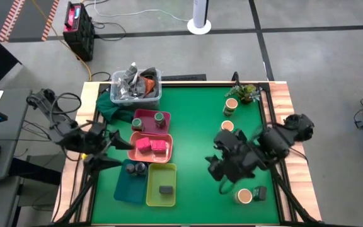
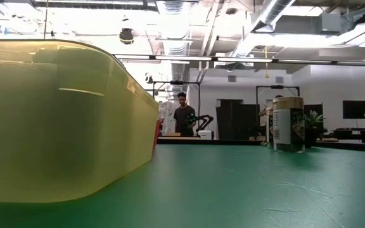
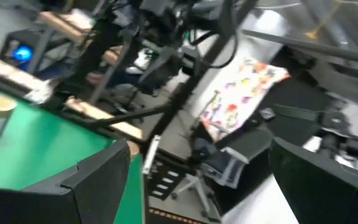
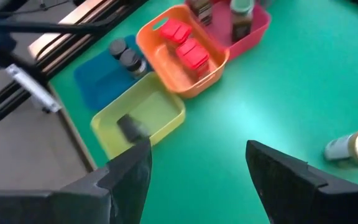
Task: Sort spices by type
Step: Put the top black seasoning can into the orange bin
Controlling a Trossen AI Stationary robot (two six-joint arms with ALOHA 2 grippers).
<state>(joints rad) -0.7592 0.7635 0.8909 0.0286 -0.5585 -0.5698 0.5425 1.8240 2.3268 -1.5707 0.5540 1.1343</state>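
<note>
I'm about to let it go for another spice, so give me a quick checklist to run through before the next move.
1. Right gripper open, nothing between the fingers: ok.
2. Left gripper open, waiting at the table's left edge: ok.
3. Spices left to sort, tan-topped jar and small dark container near the front right: not ok, unsorted.
4. Yellow-green tray has room beside its dark item: ok.
5. Salmon tray holds only pink boxes: ok.

- Green table (image 1: 194, 135) centre: bare strip between the trays and right-side jars, passable.
- Left half: four trays clustered; yellow-green tray (image 1: 161, 185) nearest the front edge.
</note>
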